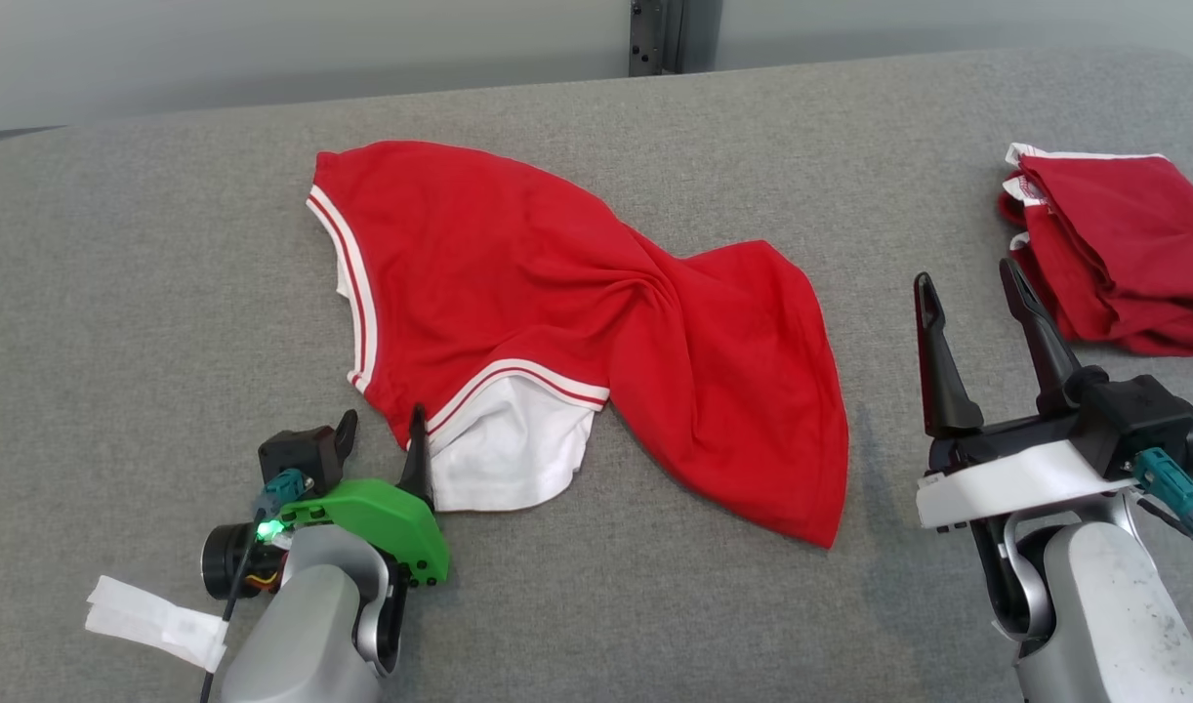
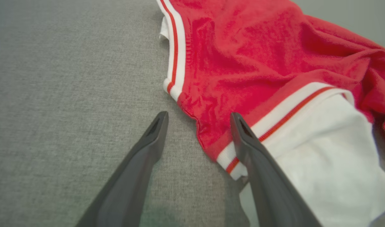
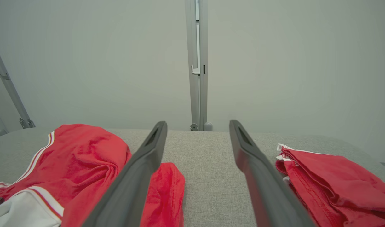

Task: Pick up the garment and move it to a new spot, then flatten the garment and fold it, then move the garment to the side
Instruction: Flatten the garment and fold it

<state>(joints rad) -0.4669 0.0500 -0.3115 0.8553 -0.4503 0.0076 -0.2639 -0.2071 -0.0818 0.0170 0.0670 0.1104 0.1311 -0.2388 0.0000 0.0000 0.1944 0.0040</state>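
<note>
A red garment (image 1: 557,312) with white stripes and a white lining lies rumpled and twisted across the middle of the grey table (image 1: 167,293). My left gripper (image 1: 382,434) is open at its near left corner, one finger on the striped hem (image 2: 243,151), the other over bare table. In the left wrist view the garment (image 2: 258,63) spreads up and right of the fingers. My right gripper (image 1: 972,293) stands open, raised to the right of the garment with nothing between its fingers. The right wrist view looks between the right gripper's (image 3: 197,126) fingers, with the garment (image 3: 79,164) at lower left.
A second red garment (image 1: 1114,254), folded in a pile, lies at the table's right edge, also in the right wrist view (image 3: 331,186). A white tag (image 1: 157,615) hangs off my left arm. A grey wall with a metal post (image 3: 197,63) stands behind the table.
</note>
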